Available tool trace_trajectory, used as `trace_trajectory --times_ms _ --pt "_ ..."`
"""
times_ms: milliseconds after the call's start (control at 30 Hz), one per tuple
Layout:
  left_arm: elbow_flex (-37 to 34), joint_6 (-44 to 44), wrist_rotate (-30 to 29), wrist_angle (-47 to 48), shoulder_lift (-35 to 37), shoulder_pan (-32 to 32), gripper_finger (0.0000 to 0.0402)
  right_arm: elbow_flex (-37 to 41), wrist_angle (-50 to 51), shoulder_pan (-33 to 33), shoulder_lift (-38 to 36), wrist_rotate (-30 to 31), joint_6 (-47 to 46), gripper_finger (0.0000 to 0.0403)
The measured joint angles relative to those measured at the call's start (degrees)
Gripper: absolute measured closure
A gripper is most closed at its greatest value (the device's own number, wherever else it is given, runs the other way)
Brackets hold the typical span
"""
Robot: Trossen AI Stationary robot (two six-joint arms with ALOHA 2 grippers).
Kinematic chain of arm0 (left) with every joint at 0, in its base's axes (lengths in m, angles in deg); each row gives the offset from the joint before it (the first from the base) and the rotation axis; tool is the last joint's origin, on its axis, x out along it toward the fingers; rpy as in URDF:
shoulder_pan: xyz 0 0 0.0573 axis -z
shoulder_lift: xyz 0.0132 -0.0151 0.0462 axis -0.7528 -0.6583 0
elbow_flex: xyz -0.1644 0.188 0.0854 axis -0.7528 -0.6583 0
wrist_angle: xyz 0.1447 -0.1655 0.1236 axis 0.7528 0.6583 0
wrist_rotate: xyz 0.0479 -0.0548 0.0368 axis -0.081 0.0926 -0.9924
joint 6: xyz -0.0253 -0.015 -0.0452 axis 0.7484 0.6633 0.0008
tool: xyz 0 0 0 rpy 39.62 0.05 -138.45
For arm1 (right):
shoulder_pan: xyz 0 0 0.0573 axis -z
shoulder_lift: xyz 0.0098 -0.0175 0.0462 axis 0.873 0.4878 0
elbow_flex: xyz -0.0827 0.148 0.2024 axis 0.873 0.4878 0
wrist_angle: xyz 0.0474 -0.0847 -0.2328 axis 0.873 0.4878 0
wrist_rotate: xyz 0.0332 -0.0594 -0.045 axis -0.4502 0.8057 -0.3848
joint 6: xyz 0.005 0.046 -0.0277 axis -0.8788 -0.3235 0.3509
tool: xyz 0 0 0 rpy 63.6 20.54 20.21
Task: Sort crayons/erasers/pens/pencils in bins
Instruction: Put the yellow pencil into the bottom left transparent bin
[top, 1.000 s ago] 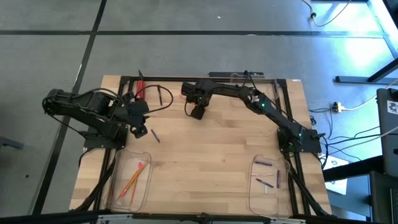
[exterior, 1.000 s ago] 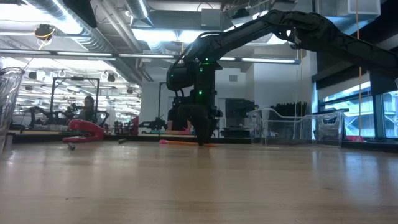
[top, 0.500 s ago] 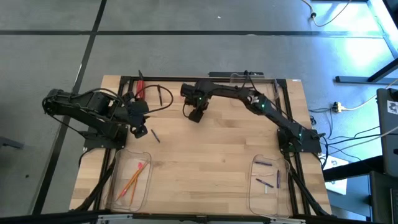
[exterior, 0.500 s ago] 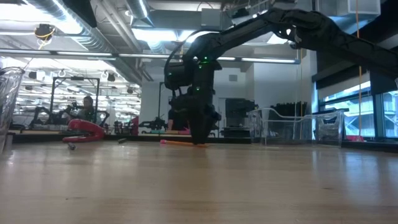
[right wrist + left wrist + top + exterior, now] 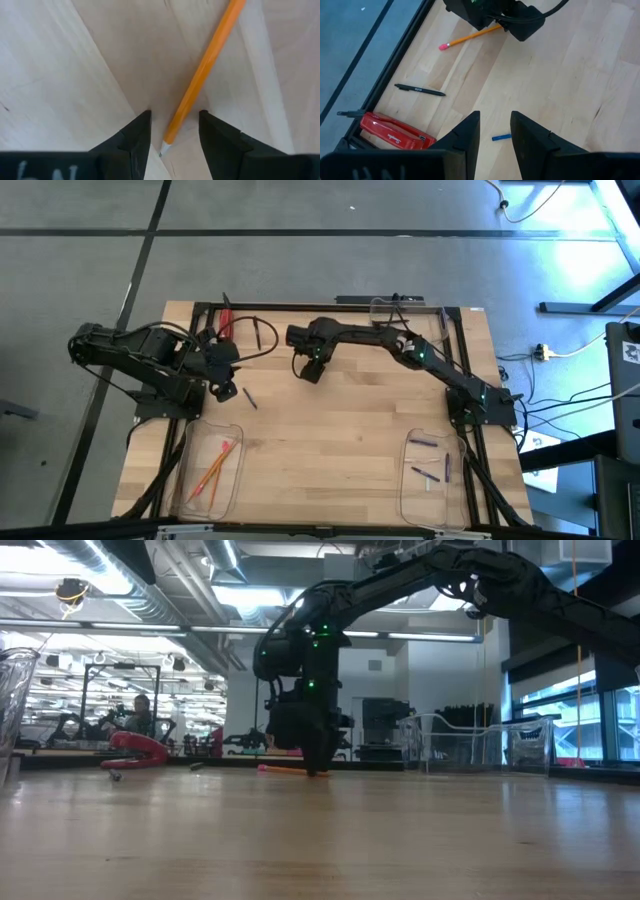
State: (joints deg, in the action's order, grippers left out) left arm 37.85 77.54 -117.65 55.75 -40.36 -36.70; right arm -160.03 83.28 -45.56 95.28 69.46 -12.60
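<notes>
An orange pencil (image 5: 205, 75) with a pink eraser end (image 5: 443, 46) lies flat on the wooden table at the far middle. My right gripper (image 5: 311, 370) is down at the table, open, with one finger on each side of the pencil's sharpened end (image 5: 165, 142); I cannot see either finger touching it. My left gripper (image 5: 495, 117) is open and empty above the table's left part, over a short blue stick (image 5: 501, 136). A black pen (image 5: 420, 90) lies flat near the far left.
A clear bin (image 5: 210, 470) holding pencils stands at the near left, and a clear bin (image 5: 432, 475) holding purple crayons at the near right. A third clear bin (image 5: 395, 310) is at the far edge. A red stapler-like tool (image 5: 395, 132) lies at the far left.
My right gripper has gone a little toward the table's left edge along the tabletop, ending astride the pencil's sharpened end. The pencil has stayed where it was.
</notes>
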Motion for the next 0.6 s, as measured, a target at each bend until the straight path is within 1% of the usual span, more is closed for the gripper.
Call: trace_trajectory --times_ms 200,333,500,600 --pt "0.0 0.0 0.01 0.0 0.0 0.01 0.03 0.0 -0.19 -0.02 0.02 0.04 -1.29 0.0251" --pt "0.02 0.01 0.02 0.0 0.0 -0.01 0.03 0.0 -0.36 -0.02 0.02 -0.66 -1.24 0.027" --pt "0.01 0.01 0.02 0.0 0.0 0.0 0.03 0.0 -0.66 0.23 0.04 -3.27 0.25 0.0292" --pt "0.02 -0.01 0.02 0.0 0.0 0.01 0.03 0.0 -0.7 0.34 0.04 -3.41 0.13 0.0307"
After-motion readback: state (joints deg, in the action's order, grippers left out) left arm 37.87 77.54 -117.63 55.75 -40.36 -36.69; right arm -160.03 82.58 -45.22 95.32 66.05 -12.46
